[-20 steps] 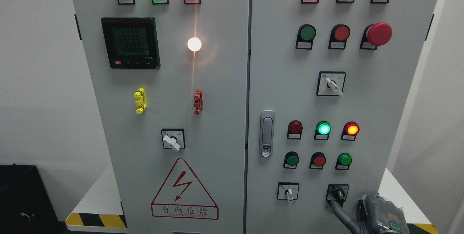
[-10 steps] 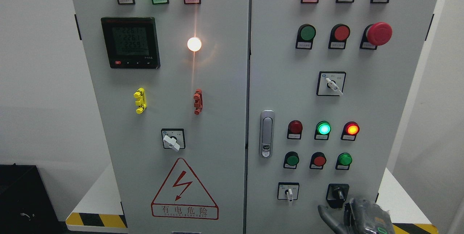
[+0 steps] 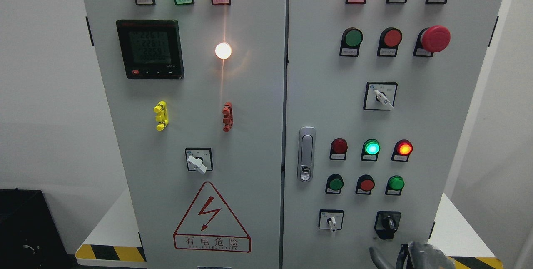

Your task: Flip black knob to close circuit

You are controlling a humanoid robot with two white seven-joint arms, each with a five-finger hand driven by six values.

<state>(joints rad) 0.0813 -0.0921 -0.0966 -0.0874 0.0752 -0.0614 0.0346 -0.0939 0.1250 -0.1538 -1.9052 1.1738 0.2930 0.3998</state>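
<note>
The black knob (image 3: 388, 222) sits on its black square plate at the lower right of the right cabinet door (image 3: 420, 127), its handle pointing nearly straight up with a slight lean to the left. My right hand (image 3: 410, 257) shows only at the bottom edge, below the knob and apart from it. Its grey fingers (image 3: 377, 256) are loosely spread and hold nothing. The left arm is out of view.
A white selector switch (image 3: 331, 220) sits left of the black knob. Above are green and red push buttons (image 3: 367, 184) and lit lamps (image 3: 371, 148). A door latch (image 3: 306, 153) is on the right door's left edge. The cabinet stands on a white base with hazard stripes (image 3: 110, 253).
My right hand has come off the black knob and dropped down and slightly left to the bottom edge. The knob's handle now stands clear of the fingers.
</note>
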